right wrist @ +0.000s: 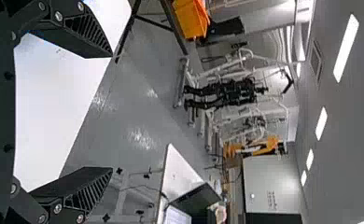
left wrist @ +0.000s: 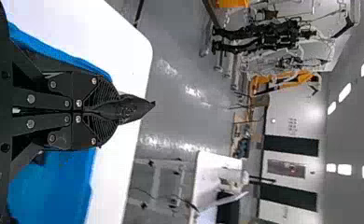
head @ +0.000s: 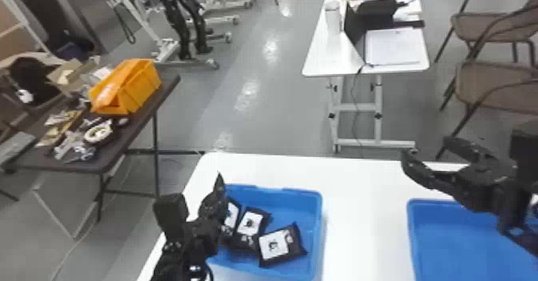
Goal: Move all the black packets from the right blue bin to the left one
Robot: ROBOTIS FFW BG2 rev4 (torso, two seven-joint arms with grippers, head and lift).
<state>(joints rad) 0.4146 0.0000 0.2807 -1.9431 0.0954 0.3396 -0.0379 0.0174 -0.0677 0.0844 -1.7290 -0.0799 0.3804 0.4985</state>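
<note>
In the head view, the right gripper [head: 425,146] stands wide open and holds nothing, well to the right of the left bin [head: 317,220]. The left gripper [head: 219,177] is over that bin's left side. Three black packets [head: 279,245] with white labels lie inside the left bin, two side by side near its left wall, the third toward its near right corner. They look light, soft and pillowy, with film that may slip or crease; I'd pinch across a packet's middle, gently, since a hard squeeze might burst a seam. The right bin [head: 460,240] sits apart, to the left bin's right, on the same white table [head: 360,192]. Past the left bin are grey floor [head: 248,84] and a white desk [head: 320,60]; leftward, a dark table [head: 140,120] bears an orange bin [head: 140,86].

In the left wrist view, the left gripper's fingers meet at the tips, nothing between them, beside the left bin's blue wall.

In the right wrist view, the right gripper's fingers are spread, with smooth, bare-looking tabletop beyond them.
</note>
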